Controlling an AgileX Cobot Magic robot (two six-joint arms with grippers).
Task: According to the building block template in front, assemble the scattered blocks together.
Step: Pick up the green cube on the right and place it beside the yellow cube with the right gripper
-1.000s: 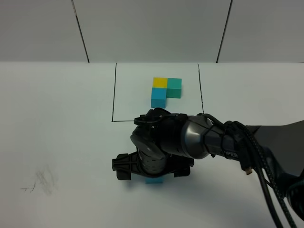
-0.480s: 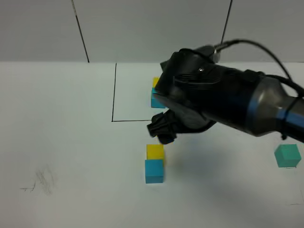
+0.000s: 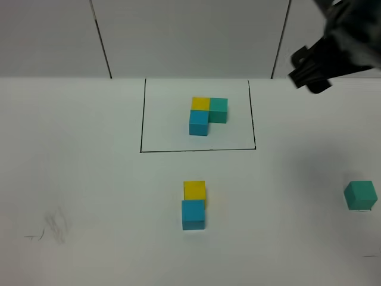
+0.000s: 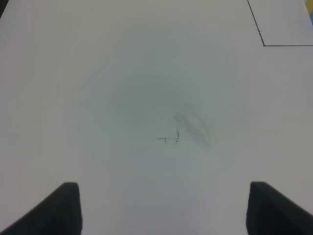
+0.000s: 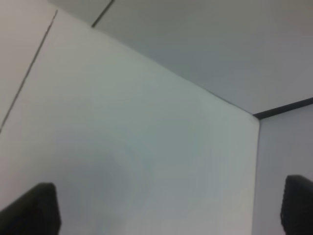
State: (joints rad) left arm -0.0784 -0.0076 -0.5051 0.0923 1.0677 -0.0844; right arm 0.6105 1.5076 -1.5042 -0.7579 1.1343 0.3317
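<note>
Right gripper (image 3: 309, 70) has swung up to far right, jaws apart, empty; left gripper (image 4: 166, 210) apart too. Template (image 3: 208, 114) far centre. Yellow block (image 3: 194, 190) abuts sky-blue block (image 3: 193, 214), near centre; teal-green block (image 3: 360, 195), near right: prob. light, rigid; grip opp. flat faces.

The right gripper (image 3: 311, 74) fills the upper right corner of the high view as a blurred, matte black mass with a ribbed, blocky end. The left gripper (image 4: 164, 211) shows only two dark grey, wedge-shaped fingertips (image 4: 61, 209) in the lower corners. The right wrist view shows two black, round-cornered ones.
</note>
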